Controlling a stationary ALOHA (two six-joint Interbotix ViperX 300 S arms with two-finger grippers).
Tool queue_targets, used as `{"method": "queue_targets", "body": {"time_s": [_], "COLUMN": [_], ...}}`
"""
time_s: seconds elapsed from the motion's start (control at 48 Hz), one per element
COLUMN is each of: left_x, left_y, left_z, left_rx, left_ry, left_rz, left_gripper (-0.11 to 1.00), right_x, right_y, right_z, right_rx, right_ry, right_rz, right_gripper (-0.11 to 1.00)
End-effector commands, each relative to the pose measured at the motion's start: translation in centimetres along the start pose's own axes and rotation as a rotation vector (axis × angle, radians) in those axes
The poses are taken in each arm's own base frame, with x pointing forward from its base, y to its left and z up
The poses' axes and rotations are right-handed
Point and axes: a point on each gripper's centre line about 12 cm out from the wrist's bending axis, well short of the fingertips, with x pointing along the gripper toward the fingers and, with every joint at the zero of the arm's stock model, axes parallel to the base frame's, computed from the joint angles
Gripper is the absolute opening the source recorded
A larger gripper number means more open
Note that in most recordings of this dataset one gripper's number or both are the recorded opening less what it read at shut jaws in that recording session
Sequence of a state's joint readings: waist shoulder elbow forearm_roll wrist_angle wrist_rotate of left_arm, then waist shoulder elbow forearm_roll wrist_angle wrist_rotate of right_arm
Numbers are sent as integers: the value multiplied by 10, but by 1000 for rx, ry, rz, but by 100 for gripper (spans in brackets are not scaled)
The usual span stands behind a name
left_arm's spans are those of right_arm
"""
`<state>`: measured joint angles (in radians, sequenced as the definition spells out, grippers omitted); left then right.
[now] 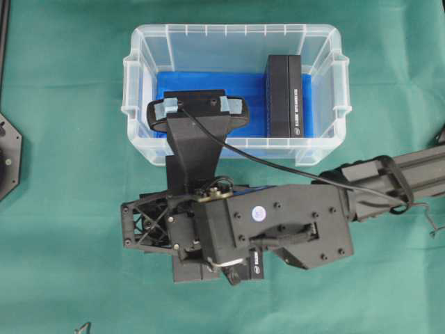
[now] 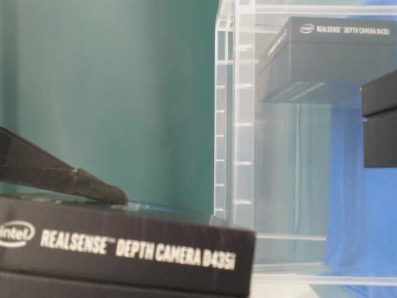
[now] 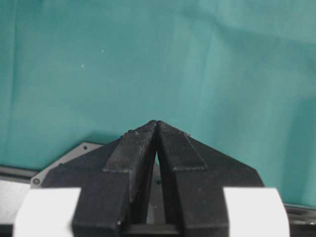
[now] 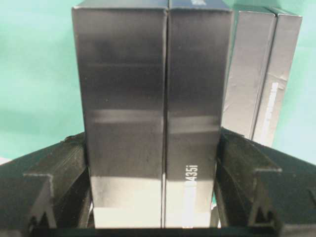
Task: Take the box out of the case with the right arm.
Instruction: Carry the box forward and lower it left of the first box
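The right gripper (image 4: 153, 197) holds a black RealSense camera box (image 4: 153, 113) between its fingers (image 4: 59, 187), low over the green cloth (image 1: 62, 229) near its front edge, outside the clear case (image 1: 139, 132). Another box lies just beside the held one (image 4: 261, 74) — setting down or opening here could knock it. A third box (image 1: 284, 96) remains in the case's right end on the blue lining (image 1: 208, 83). The left gripper (image 3: 156, 129) is closed on nothing — idle.
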<state>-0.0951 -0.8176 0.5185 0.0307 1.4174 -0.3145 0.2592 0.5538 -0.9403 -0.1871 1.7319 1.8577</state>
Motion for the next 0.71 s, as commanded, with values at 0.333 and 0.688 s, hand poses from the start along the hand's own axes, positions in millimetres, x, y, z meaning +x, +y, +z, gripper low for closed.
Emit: {"method": "queue_targets", "body": {"time_s": [0.333,0.688], "left_x": [-7,-7], "left_y": [-1,-1], "left_z": [5,5], "left_rx": [0,1], "left_ry": [-24,-24], "left_rz": [-7,-7], "left_gripper": [2,2], "right_x": [19,80], "right_y": [3,7], "right_z": [-6,-14], "right_rx": [2,7], "right_ry": [53,96], "right_rz": [-23,-28], "right_gripper": [68,68]}}
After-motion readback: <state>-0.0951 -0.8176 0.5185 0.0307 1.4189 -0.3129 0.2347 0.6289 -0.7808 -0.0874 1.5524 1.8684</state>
